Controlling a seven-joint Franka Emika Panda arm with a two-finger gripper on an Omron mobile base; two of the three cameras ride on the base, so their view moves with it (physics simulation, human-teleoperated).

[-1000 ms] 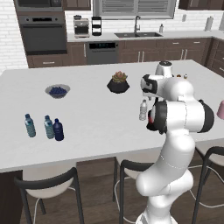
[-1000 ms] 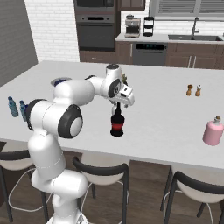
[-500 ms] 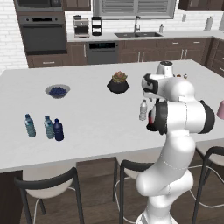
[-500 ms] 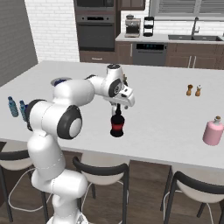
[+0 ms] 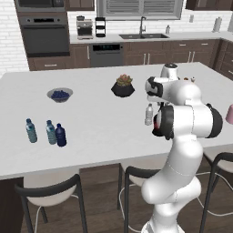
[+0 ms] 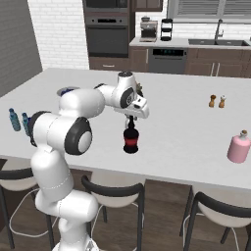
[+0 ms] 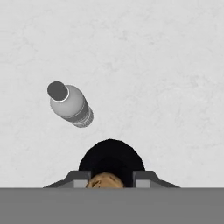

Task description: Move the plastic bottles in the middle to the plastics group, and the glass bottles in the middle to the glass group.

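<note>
We look over a pale marbled worktop (image 5: 100, 132), a long island in a kitchen with dark wood cabinets, a wall oven and a sink along the far wall under white brick.

We count one squat dark red bottle (image 6: 130, 141) standing upright near the middle of the worktop, toward its near edge. The end effector (image 6: 130, 121) sits straight above it with its fingers (image 7: 146, 179) drawn in on either side of the bottle's black top and brown cap; we see it pinching the neck.

Just beside the red bottle stands one clear greyish bottle (image 5: 149, 114) with a dark grey cap, upright and apart from it; in the hand view (image 7: 70, 104) bare worktop shows between the two.

At the left end we count three small bottles close together: two teal-blue bottles (image 5: 31, 130) and one dark navy bottle (image 5: 60, 135), the navy one at the right of the row and touching its neighbour or nearly so.

At the right end stands one pale pink vessel (image 6: 239, 146), near the near edge. Two small brown shakers (image 6: 217, 101) stand farther back.

Toward the far side we see one bowl of blue fruit (image 5: 59, 94) and one dark pot with a plant (image 5: 123, 86).

Wide bare worktop lies between the red bottle and the pink vessel. Dark stools (image 6: 113, 196) line the near edge.
</note>
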